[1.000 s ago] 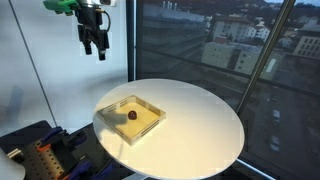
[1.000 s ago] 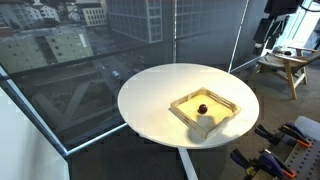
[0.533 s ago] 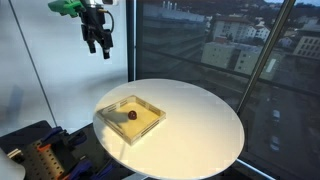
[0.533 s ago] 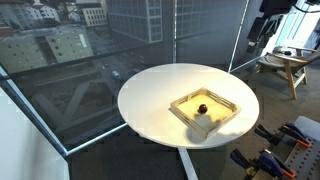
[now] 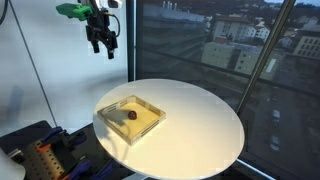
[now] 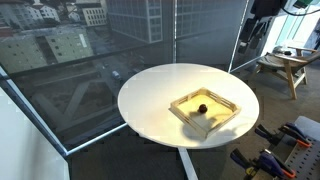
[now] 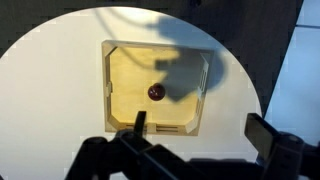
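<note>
**Item: gripper (image 5: pixel 107 50).** Upper left of the frame in an exterior view, high over the desk (image 5: pixel 200 120) and inside its left edge. In the exterior view from the opposite side it sits at the upper right (image 6: pixel 249 40), in front of the window. The wrist view shows it along the bottom edge (image 7: pixel 200 130), one finger (image 7: pixel 140 124) left of centre and the other at lower right.

**State:** jaws spread wide. Nothing between them and nothing touched.

**Item: tray (image 5: pixel 147 122).** Shallow, square and pale wood, flat on the left part of the round white desk. In the wrist view (image 7: pixel 130 70) it fills the centre of the frame, with the arm's shadow across its upper right.

**Item: ball (image 5: pixel 130 115).** Small, dark red, lying loose inside the tray near the middle. Seen in both exterior views (image 6: pixel 201 108) and at the centre in the wrist view (image 7: pixel 156 92). It is well apart from the gripper.

**Step, as judged:** approach stage, with the arm aloft, the camera looking down on the tray and no contact made.

**Next move, as judged:** a reach for the ball calls for travel inward over the tray, a long descent, and the wide jaws set astride the ball while clearing the tray rim.
</note>
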Motion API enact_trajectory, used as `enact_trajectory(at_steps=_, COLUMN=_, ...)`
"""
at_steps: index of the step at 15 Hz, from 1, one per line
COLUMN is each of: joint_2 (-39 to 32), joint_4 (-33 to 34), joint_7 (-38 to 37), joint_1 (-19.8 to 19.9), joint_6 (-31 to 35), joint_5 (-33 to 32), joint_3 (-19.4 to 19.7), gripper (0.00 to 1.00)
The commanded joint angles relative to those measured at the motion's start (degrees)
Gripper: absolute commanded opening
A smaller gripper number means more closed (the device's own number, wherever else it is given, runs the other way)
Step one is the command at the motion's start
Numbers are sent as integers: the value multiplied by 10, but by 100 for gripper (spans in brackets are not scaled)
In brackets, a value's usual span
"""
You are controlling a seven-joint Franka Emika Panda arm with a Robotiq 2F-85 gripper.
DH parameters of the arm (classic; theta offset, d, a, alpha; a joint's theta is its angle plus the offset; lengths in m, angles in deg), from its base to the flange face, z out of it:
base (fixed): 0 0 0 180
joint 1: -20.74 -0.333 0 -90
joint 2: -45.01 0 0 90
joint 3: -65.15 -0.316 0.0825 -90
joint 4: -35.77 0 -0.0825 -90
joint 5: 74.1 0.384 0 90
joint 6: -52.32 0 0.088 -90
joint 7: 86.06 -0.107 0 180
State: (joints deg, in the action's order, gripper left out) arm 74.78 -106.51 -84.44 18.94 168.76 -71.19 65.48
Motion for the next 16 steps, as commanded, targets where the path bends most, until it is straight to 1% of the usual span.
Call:
enact_trajectory(at_steps=1, joint_2=-42, joint_4=38, joint_7=25, joint_1=-4, joint_6=4, joint_5=13, joint_3=10, gripper=100)
enact_trajectory(at_steps=11, joint_2=-151, joint_4=116, joint_7=52, joint_1=-6, joint_6=19, joint_5=16, joint_3=5, gripper=100)
enact_trajectory(at_steps=16, joint_2=-195, joint_4=148, joint_7=62, joint_1=-9, joint_6=33, joint_5=16, joint_3=0, gripper=100)
